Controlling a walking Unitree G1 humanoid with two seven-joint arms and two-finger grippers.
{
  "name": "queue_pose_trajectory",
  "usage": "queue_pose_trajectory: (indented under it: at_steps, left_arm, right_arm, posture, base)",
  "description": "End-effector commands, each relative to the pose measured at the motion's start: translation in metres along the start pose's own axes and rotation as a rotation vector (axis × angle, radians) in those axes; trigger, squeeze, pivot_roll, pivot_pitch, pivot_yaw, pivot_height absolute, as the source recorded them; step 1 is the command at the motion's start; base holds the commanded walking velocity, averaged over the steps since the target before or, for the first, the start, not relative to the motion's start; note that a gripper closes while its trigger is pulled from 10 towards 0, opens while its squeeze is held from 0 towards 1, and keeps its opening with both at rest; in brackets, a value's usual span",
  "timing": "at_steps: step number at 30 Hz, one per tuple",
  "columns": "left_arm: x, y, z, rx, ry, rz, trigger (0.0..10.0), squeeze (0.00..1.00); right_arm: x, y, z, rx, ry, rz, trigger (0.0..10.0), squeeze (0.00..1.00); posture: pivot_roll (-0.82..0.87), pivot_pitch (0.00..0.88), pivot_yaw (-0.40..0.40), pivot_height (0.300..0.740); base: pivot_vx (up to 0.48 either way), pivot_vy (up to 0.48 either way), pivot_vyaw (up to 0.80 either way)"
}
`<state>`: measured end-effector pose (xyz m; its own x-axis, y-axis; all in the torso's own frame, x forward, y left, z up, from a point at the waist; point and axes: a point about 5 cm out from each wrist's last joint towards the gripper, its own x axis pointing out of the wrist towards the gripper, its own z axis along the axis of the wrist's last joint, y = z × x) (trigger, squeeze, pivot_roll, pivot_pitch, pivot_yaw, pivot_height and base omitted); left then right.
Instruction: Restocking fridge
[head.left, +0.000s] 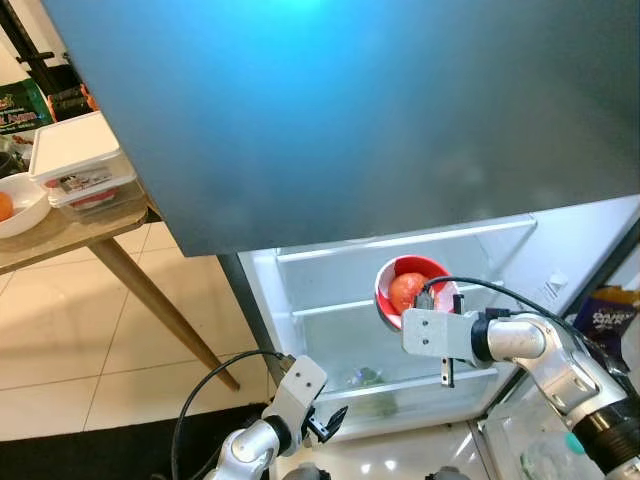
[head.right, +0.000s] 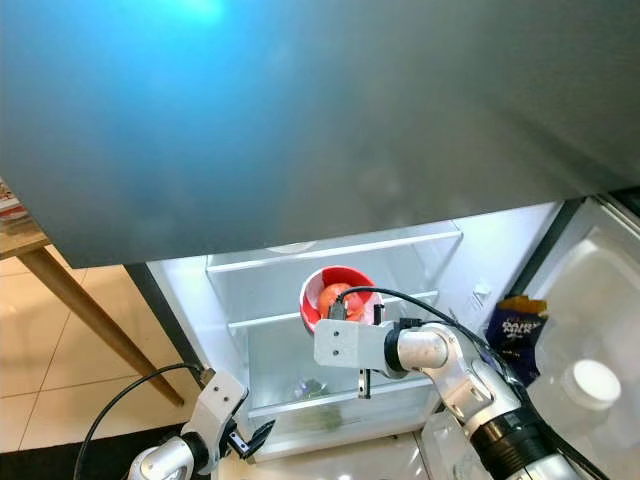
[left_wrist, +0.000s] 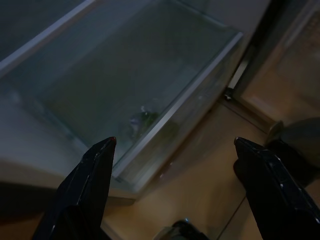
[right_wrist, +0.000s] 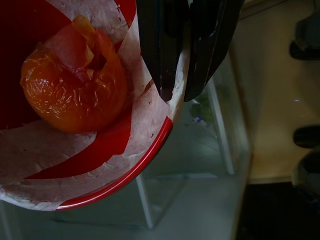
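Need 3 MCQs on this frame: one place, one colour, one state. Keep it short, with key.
1. Where is the red bowl?
A. on the wooden table
B. held up in front of the open fridge's shelves
C. on the floor

2. What colour is the lid of the container on the wooden table?
A. white
B. black
C. green

3. How is the left hand?
A. shut on a bottle
B. shut on the bowl's rim
C. open, holding nothing

Answers:
1 B: the right hand pinches the bowl's rim, and the fridge shelves show behind it in the eye views.
2 A: the flat lid is plain white in the left eye view.
3 C: in the left wrist view its two fingers stand wide apart with only the crisper drawer beyond.
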<state>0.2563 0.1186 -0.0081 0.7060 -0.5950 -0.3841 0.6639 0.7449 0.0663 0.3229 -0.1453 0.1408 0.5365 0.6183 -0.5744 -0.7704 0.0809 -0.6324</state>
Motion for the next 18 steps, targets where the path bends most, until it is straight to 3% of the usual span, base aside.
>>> queue_pose_trajectory:
  at_steps: [1,6,18]
  left_arm:
    - [-0.002,-0.004,-0.005,-0.012,0.019,-0.012,10.0,0.0]
    - [-0.002,-0.003,-0.002,-0.011,0.006,-0.013,10.0,0.0]
    - [0.0,-0.005,0.001,-0.006,-0.004,-0.019,10.0,0.0]
  right_arm:
    - [-0.001,-0.005,0.001,-0.019,0.0,-0.02,10.0,0.0]
    - [-0.003,-0.015,0.002,-0.028,0.002,-0.037,10.0,0.0]
    - [-0.013,-0.042,0.011,-0.096,0.009,-0.051,10.0,0.0]
  posture:
    - [-0.09,0.15,0.071,0.641]
    - [-0.09,0.153,0.068,0.621]
    - [-0.1,0.146,0.068,0.621]
  base:
    - [0.0,0.0,0.0]
    - [0.0,0.0,0.0]
    - [0.0,0.0,0.0]
